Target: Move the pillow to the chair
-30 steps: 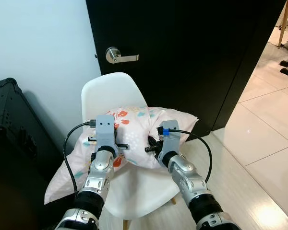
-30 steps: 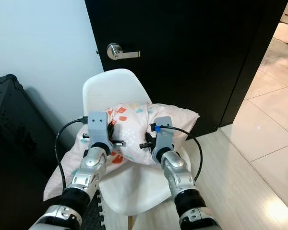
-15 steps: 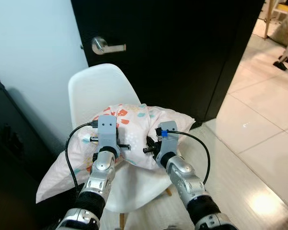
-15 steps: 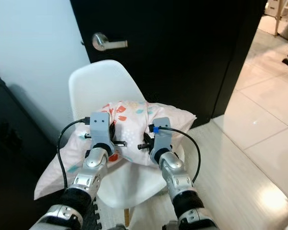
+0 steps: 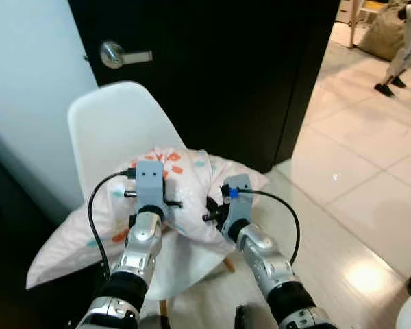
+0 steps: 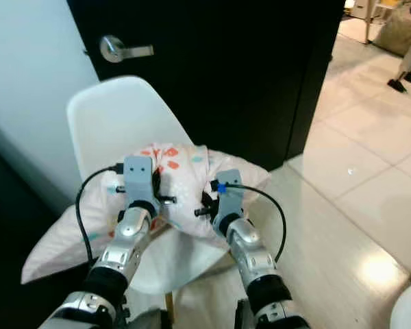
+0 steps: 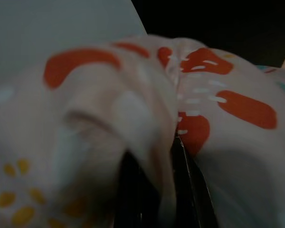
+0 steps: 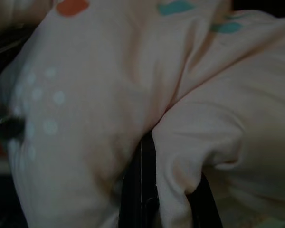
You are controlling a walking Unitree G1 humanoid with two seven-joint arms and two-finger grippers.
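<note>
On the seat of the white chair (image 5: 113, 127), set against a black door (image 5: 226, 68), the pillow (image 5: 192, 178) lies with its long axis running from near-left to far-right. Its far-right corner points toward the tiled floor (image 5: 356, 178), while its near-left end droops off the chair's left edge and hangs over a dark shape I cannot make out. I hold the pillow from the near side with both arms. My left gripper (image 7: 154, 190) is clamped on a bunched fold of the cloth, orange patches pressed close to the lens; the black fingers (image 7: 190, 190) show only as dark strips under the fabric, their tips buried. My right gripper (image 8: 159, 194) likewise pinches a fold of pale cloth between its narrow fingers (image 8: 137, 190), with teal marks farther along. From the head views the grey wrist housings cover both grips, so the fingertips themselves are hidden there. Much of the chair's seat is covered by the pillow, and its legs are cut off apart from two wooden stubs. A silver door handle (image 5: 120, 55) sits above the chair back. Both wrist views are blurred and dim.
</note>
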